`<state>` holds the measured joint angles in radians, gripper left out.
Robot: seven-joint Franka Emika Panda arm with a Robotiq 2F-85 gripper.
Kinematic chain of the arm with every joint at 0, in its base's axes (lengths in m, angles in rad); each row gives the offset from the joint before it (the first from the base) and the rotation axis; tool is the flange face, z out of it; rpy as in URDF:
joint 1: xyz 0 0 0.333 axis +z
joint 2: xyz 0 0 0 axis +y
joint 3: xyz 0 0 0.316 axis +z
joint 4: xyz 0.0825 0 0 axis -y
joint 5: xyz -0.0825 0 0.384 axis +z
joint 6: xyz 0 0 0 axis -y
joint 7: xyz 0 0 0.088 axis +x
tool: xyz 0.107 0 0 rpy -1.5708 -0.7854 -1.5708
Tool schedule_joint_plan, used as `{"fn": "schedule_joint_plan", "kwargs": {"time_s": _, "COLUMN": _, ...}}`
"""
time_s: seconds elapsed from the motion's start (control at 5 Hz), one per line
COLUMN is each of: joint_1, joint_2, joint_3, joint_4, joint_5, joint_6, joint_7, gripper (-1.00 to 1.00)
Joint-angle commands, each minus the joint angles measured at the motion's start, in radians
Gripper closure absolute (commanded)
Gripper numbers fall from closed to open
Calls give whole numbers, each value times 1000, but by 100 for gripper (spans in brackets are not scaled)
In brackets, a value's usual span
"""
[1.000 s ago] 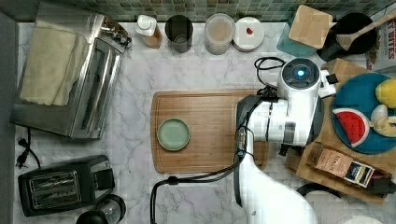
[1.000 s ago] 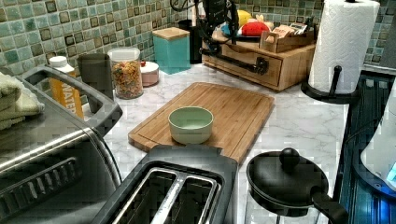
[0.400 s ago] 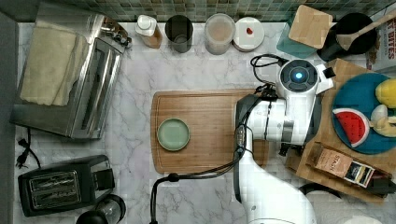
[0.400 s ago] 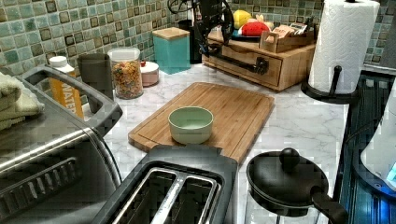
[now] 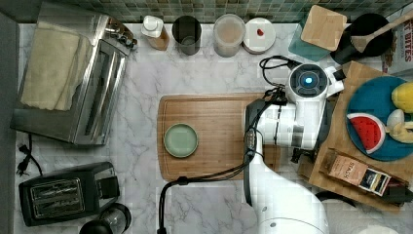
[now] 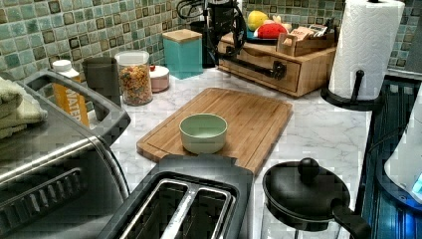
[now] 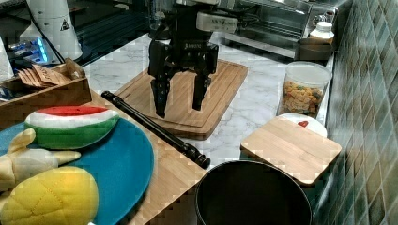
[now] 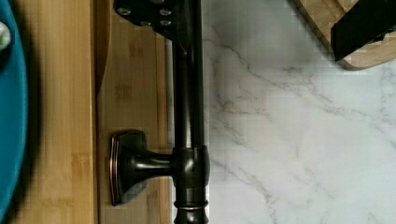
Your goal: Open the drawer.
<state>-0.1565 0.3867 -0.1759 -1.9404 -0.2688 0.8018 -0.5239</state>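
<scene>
Gripper (image 7: 179, 105) hanging fingers-down above the drawer's black bar handle (image 7: 155, 128), fingers spread wide apart, nothing between them. In the right view, one fingertip (image 7: 161, 110) just over the bar, the other (image 7: 198, 105) out over the cutting board (image 7: 224, 91); contact with the bar not discernible. In the wrist view, bar (image 8: 187, 93) running lengthwise between a finger (image 8: 154, 16) close against it and the other finger (image 8: 362, 28) well apart, over the marble and the board's corner. One handle post (image 8: 140, 165) visible in the wrist view, mounted on the bamboo drawer front (image 8: 128, 88).

Drawer (image 6: 263, 62) closed, flush in a low bamboo box at the counter's far end in the left view, beside the paper towel roll (image 6: 366, 47) and near the teal canister (image 6: 183, 52). Handle (image 6: 251, 64) across its front, facing the cutting board. In the top view, box at the top view's right, only its left edge hidden under the white arm (image 5: 299, 117).

On top of the box: blue plate (image 7: 117, 168) with toy watermelon slice (image 7: 70, 124), yellow fruit (image 7: 49, 197) and a banana-like piece (image 7: 28, 164); wooden caddy of tea packets (image 7: 44, 86) alongside.

Green bowl (image 5: 180, 140) on the cutting board (image 5: 214, 131), toward the top view's left of the board. Counter of white marble (image 5: 141, 83). Toaster oven (image 5: 73, 83) with a folded towel on top, and black toaster (image 5: 65, 197), at the top view's left. Cereal jar (image 6: 134, 79), dark cup (image 6: 102, 74) and orange bottle (image 6: 69, 94) lined along the tiled wall. Black pot (image 7: 253, 194) and small square wooden lid (image 7: 291, 147) past the bar's end in the right view.
</scene>
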Motion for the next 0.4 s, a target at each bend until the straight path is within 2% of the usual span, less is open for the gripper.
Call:
{"fn": "schedule_joint_plan", "kwargs": {"time_s": 0.2, "joint_1": -76, "joint_2": 33, "joint_3": -31, "joint_4": -8, "joint_5": 11, "joint_6": 64, "joint_7": -63, "gripper": -100}}
{"fn": "schedule_joint_plan", "kwargs": {"time_s": 0.4, "joint_1": -81, "joint_2": 20, "joint_3": -38, "joint_4": -42, "joint_5": -16, "joint_6": 88, "joint_7": -56, "gripper": -100}}
